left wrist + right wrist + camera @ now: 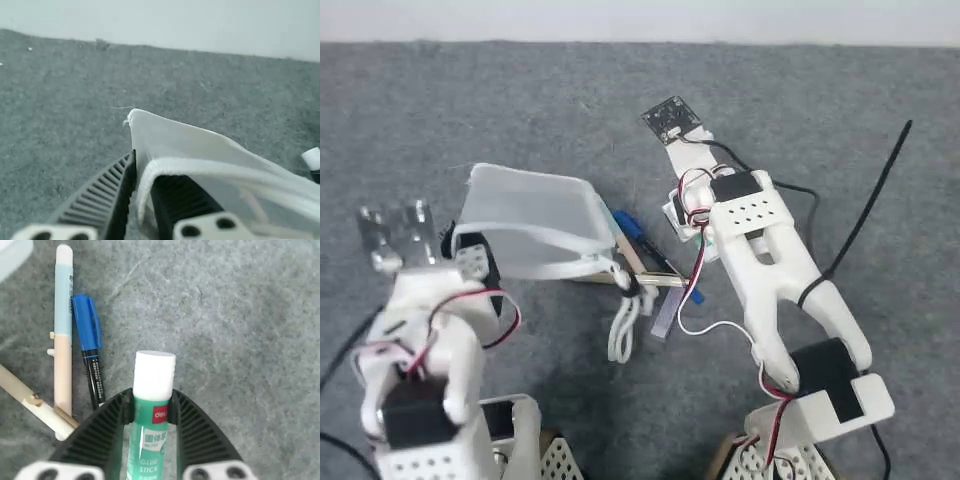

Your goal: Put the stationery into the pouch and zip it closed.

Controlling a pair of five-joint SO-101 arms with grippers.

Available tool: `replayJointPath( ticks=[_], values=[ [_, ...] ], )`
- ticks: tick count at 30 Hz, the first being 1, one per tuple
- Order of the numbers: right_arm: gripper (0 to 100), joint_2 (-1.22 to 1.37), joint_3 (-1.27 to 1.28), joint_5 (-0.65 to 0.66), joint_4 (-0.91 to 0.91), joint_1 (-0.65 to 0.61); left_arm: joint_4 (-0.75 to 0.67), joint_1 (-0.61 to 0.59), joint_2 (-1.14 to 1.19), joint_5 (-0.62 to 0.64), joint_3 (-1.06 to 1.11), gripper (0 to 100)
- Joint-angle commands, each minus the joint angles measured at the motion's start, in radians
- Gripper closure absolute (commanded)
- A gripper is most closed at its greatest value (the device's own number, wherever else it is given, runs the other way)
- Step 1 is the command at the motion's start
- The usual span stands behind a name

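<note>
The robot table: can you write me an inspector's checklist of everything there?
Surface: grey carpet-like mat.
Job's things: translucent white pouch; green-and-white glue stick; blue-capped black pen and pastel blue-and-peach pen lying side by side on the mat.
Clutter: nothing seen.
Pincers: left pincer shut on the pouch's rim; right pincer shut on the glue stick.
Cables: red-and-white wires on the right arm; black cable.
Surroundings: pale wall.

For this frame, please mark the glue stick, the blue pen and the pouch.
glue stick (150, 415), right wrist view, on its green body below the white cap.
blue pen (88, 340), right wrist view, on the lower part of its blue cap.
pouch (535, 220), high view, on its translucent side wall.
</note>
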Motion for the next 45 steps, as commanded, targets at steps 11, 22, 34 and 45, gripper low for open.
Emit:
replayJointPath(
  ticks=[11,22,34,45],
  values=[
    [99.2,-0.194,-0.060,-0.219,-0.007,0.005,0.091,-0.003,0.381,0.091,-0.297,99],
    [99.2,-0.512,-0.060,-0.215,0.050,-0.071,0.064,-0.005,0.430,0.121,-0.292,99],
    [99.2,-0.789,-0.063,-0.215,0.047,-0.302,0.063,-0.005,0.430,0.123,-0.292,99],
    [99.2,-0.881,-0.043,-0.221,-0.084,-0.529,0.063,-0.005,0.430,0.124,-0.292,99]
  ],
)
